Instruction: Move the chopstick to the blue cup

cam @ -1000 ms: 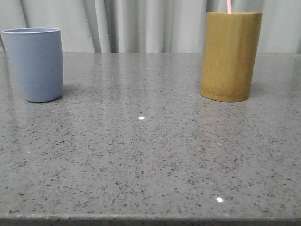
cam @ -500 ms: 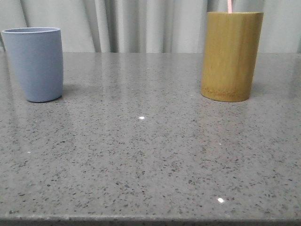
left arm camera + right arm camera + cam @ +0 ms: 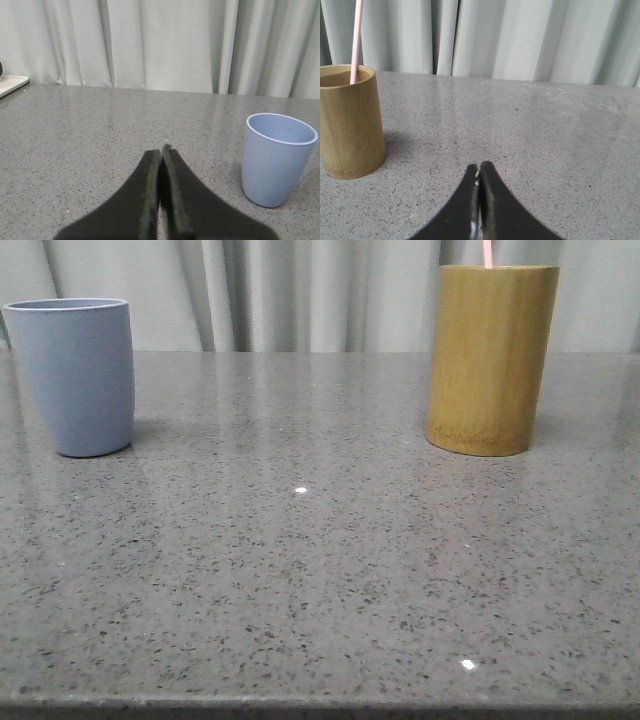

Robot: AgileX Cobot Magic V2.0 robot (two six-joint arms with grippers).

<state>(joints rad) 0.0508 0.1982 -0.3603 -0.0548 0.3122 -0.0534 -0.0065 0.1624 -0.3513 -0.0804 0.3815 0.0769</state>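
Chopstick (image 3: 356,40) stands in bamboo holder (image 3: 349,122): light, stiff, thin, likely slippery; pinch the exposed upper shaft. Both end effectors (image 3: 161,187) (image 3: 479,197) pinched closed, empty. Blue cup (image 3: 72,375) at 9 o'clock.

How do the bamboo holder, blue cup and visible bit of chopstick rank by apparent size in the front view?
1. Bamboo holder, tallest and widest.
2. Blue cup, clearly shorter and a little narrower.
3. Chopstick, just a thin pink tip above the holder's rim; its full length is hidden.

My left gripper (image 3: 161,152): matte black fingers, broad at the base, curving inward to narrow tips, inner edges slightly rough. My right gripper (image 3: 479,167): same black tapered shape, a pale glint along its inner seam.
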